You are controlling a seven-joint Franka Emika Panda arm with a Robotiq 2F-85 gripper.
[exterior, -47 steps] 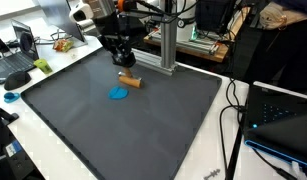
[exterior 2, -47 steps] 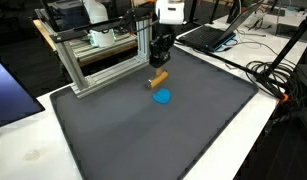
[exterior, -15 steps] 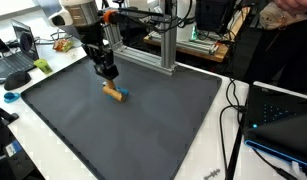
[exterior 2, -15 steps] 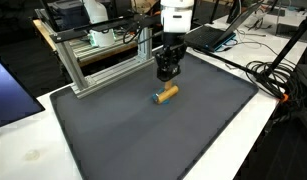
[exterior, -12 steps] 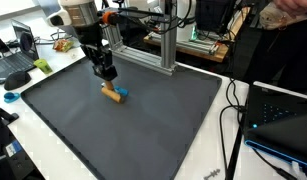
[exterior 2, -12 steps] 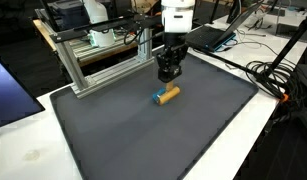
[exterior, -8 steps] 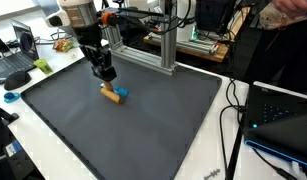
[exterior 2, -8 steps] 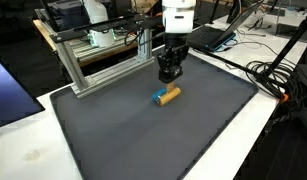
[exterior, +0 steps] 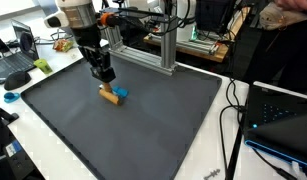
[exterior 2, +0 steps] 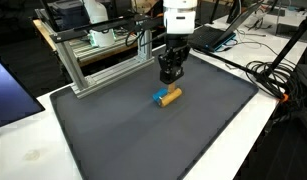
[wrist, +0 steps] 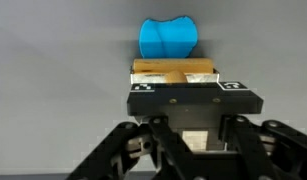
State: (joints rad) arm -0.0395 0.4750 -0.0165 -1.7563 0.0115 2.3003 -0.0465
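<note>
My gripper (wrist: 192,88) is shut on the handle of a wooden roller (wrist: 173,69), which shows just past the black finger bar in the wrist view. A flat blue piece (wrist: 168,38) lies on the grey mat right beyond the roller. In both exterior views the gripper (exterior: 105,77) (exterior 2: 170,76) hangs low over the mat's far middle. The wooden roller (exterior: 110,95) (exterior 2: 171,96) sits below it, close to the mat. The blue piece (exterior: 122,96) (exterior 2: 158,98) peeks out at one long side of the roller. Whether roller and blue piece touch I cannot tell.
The dark grey mat (exterior: 133,130) (exterior 2: 153,140) covers the tabletop. An aluminium frame (exterior 2: 93,65) (exterior: 163,45) stands along its far edge, close to the arm. Laptops, cables (exterior 2: 278,75) and other desk equipment lie around the mat.
The gripper and roller have shifted sideways and slightly down. The blue piece, in plain view a few seconds ago, now shows at the roller's side.
</note>
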